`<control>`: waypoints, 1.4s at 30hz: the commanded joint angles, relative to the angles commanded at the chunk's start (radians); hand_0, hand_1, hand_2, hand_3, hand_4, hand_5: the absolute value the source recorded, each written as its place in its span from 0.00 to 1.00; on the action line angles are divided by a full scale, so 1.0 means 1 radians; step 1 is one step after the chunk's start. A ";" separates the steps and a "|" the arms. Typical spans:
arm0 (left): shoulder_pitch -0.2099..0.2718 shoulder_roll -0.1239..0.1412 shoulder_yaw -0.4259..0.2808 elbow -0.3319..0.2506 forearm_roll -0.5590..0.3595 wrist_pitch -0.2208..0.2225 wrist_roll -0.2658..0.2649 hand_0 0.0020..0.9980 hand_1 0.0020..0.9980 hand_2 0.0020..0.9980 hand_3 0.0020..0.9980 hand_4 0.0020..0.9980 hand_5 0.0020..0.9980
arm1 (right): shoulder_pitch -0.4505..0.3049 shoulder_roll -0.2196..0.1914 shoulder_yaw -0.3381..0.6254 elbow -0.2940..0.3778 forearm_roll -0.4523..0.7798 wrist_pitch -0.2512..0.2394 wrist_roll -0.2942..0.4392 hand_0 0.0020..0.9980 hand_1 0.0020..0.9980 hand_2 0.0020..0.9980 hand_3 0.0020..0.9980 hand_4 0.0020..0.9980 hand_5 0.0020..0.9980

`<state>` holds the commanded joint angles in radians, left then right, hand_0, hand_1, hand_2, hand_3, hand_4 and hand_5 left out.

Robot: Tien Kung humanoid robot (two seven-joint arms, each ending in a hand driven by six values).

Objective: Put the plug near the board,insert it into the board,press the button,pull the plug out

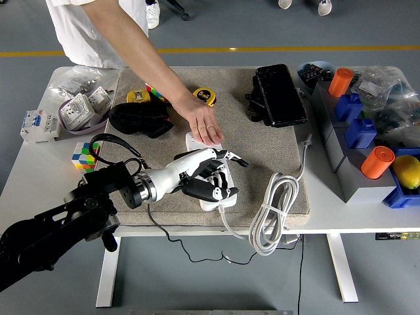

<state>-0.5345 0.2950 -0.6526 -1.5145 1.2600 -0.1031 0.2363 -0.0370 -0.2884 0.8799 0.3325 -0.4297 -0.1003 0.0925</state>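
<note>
The board [211, 172] is lying on a mat [262, 157] on the worktop [39, 177], the left hand [209, 176] covering its near end (a person's hand [203, 126] pressing its far end), a coiled cable [272, 213] sitting to its right.

Robotics lab/test bench: white table [39, 190] w/ grey mat [262, 164], circuit breakers [36, 123], tape measures [205, 96], Rubik's cube [84, 156], blue parts bins [357, 128]; grey floor w/ yellow line [295, 48].
</note>
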 joint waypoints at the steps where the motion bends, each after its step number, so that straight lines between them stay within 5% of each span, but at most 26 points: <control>1: -0.006 -0.001 0.007 0.002 0.039 -0.006 0.008 0.07 0.04 0.16 0.83 0.73 0.00 | 0.000 0.000 0.000 0.000 0.000 0.000 0.000 0.64 0.66 0.63 0.55 1.00 0.53; 12: -0.046 -0.008 0.057 0.029 0.440 -0.071 0.096 0.06 0.04 0.13 0.82 0.76 0.00 | -0.002 -0.002 0.012 0.002 -0.007 0.001 0.000 0.64 0.66 0.63 0.55 1.00 0.53; 42: -0.059 0.007 0.087 0.074 0.401 -0.120 0.118 0.05 0.04 0.13 0.77 0.77 0.00 | 0.003 -0.008 0.018 0.011 -0.019 0.001 0.002 0.64 0.66 0.63 0.55 1.00 0.53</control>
<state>-0.5932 0.3021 -0.5660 -1.4408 1.6607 -0.2233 0.3538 -0.0343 -0.2963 0.8981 0.3432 -0.4490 -0.0992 0.0943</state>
